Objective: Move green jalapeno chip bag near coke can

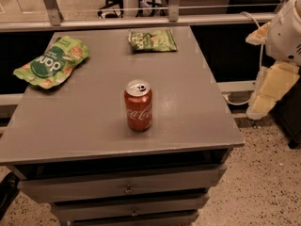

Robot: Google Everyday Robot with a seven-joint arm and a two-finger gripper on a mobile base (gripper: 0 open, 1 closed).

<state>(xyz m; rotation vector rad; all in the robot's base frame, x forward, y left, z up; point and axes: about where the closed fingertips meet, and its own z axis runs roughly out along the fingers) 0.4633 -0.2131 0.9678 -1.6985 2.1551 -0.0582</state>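
- The large bright green crinkly bag with a round dark-green logo and white letters lies flat at the far left corner of the table top. Of all the things here it is the one farthest from my gripper, far off to its left.
- The grey flat-topped table carries everything. Its right edge lies left of my gripper, with a gap of floor between them.
- The grey drawers with small round knobs sit under the table top, below and to the left of my gripper.
- The red Coca-Cola soda can with white script and a silver top stands upright near the middle of the table, well to the left of my gripper and at about its height in the view.
- The small olive-green jalapeno chip bag with a dark label band lies flat at the table's far edge. It is well apart from the can, beyond it and slightly right of it, and up and well to the left of my gripper, which does not touch it.
- My cream-and-white gripper hangs off the table's right side, above the speckled floor, touching nothing on the table. It is fully open.
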